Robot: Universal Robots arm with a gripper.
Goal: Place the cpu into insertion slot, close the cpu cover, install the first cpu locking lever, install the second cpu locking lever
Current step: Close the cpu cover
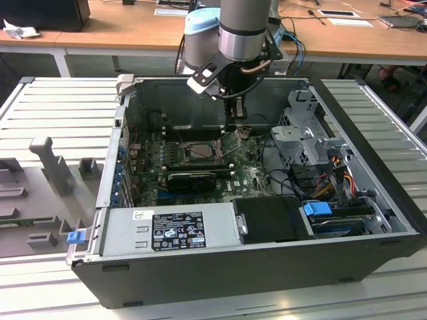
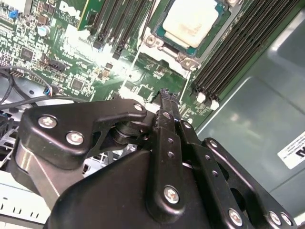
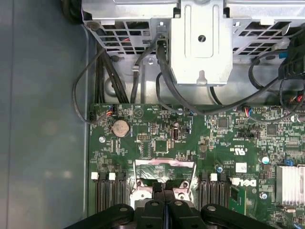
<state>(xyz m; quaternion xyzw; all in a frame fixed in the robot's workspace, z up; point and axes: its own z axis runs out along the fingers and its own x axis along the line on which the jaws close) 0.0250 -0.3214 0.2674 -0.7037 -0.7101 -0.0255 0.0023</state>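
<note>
Silver-grey chip lies seated — light, stiff, fragile; you would grip its edges only. Your gripper is closed tight, empty.

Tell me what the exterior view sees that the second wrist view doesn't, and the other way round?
Exterior view: the whole computer case, its labelled power supply and the grey slatted table around it. Second wrist view: the screws on the gripper links, seen close up. Both: the gripper, the green motherboard, the pale cpu and the black memory slots.
</note>
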